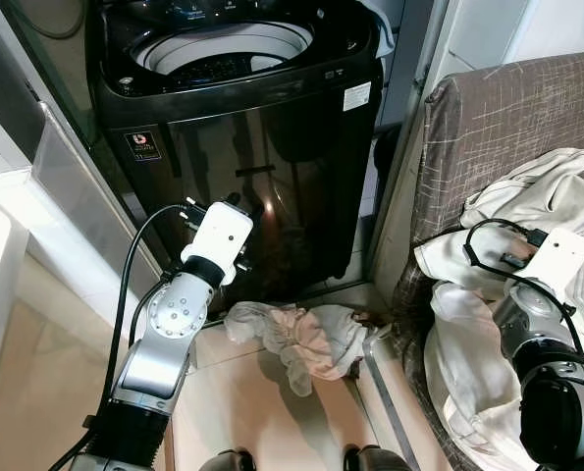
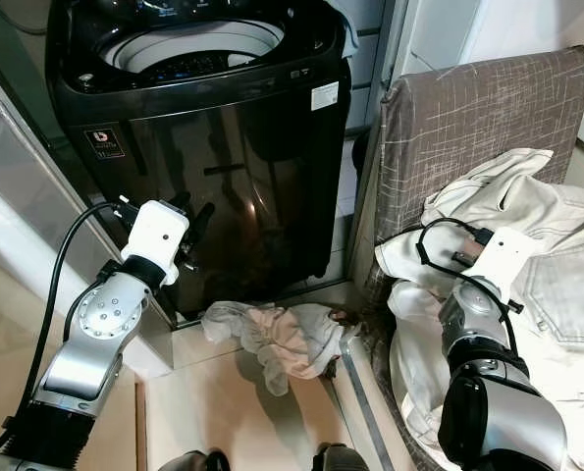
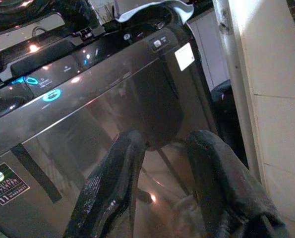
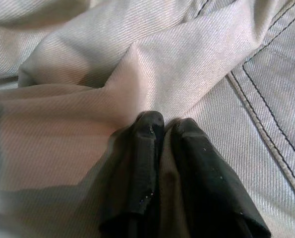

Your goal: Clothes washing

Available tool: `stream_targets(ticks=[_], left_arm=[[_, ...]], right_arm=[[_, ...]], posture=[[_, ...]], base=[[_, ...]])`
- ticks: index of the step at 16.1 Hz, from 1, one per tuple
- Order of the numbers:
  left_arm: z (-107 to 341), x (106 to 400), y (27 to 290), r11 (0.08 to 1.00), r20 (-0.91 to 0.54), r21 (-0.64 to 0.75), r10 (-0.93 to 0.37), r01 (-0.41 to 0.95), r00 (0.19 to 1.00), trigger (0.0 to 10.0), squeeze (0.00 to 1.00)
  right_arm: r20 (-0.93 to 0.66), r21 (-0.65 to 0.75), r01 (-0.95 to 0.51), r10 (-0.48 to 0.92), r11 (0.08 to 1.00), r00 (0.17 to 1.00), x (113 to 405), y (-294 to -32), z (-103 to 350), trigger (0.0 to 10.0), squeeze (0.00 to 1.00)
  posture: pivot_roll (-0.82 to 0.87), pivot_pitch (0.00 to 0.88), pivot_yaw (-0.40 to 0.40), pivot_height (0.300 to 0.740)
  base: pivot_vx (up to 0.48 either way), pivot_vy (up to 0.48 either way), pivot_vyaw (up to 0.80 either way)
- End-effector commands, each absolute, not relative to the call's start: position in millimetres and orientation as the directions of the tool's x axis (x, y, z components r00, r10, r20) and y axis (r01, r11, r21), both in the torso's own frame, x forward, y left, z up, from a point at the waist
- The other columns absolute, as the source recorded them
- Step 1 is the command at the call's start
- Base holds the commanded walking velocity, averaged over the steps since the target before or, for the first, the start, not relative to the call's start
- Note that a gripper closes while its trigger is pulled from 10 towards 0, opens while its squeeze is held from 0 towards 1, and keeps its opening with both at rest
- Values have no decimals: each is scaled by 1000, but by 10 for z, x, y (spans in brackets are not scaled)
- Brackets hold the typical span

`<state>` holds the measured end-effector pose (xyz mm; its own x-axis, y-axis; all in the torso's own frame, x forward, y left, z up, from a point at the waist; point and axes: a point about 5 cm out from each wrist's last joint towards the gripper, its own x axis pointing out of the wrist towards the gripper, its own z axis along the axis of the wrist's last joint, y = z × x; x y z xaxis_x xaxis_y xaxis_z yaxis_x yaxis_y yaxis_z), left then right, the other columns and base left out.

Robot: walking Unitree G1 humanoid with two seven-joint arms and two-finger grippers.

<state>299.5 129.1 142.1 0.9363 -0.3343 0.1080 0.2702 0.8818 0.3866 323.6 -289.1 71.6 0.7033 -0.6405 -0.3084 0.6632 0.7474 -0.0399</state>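
Straight ahead stands a black top-loading washing machine [image 1: 242, 147], lid open, pale drum rim and dark tub visible from above, a white sticker on its upper front corner and a small logo label lower on the glossy front panel. On the tiled floor just before its base lies a crumpled pile of whitish and pinkish clothes [image 1: 301, 339], touching or nearly touching the machine's foot. To the robot's right sits a brown-grey armchair [image 2: 468, 118] with a crosshatch weave, heaped with cream-coloured garments [image 2: 527, 226]; dark stitched seams and a pocket show on the nearest piece, like a light denim jacket.

Left gripper [image 3: 162, 168] raised in front of the machine's front panel, near it but apart, fingers spread with a clear gap and nothing between them. Beyond the two black fingers [image 3: 112, 188] in the left wrist view: the shiny panel with its reflections, the lit blue indicators of the control strip, the white sticker, and a white tiled wall beside the machine.

Right gripper [image 4: 163, 124] down on the cream garments on the armchair, fingertips pressed together with a thin fold of the pale twill cloth pinched between them. Fabric bunched in soft ridges around the tips, a double-stitched seam running just beside.

At the lower edge of the eye views, the dark tips of the robot's feet on the beige floor.
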Motion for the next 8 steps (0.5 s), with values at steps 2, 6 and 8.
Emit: stream_targets(ticks=[2,6,8], left_arm=[[1431,2982,1299,878,108,400,-329,262,938,10000,0],[1435,3003,1281,883,116,394,-322,254,940,10000,0],[1433,3016,1248,886,121,388,-324,256,938,10000,0]], right_arm=[[-259,-35,581,-569,813,780,3406,-2674,834,0,0],[199,-74,487,-465,870,862,3749,-2492,1765,0,0],[246,-64,467,-439,882,864,3766,-2478,1886,0,12]], posture=[[-22,92,61,736],[-42,79,50,736],[-53,76,45,736]], base=[[0,0,0],[0,0,0],[0,0,0]])
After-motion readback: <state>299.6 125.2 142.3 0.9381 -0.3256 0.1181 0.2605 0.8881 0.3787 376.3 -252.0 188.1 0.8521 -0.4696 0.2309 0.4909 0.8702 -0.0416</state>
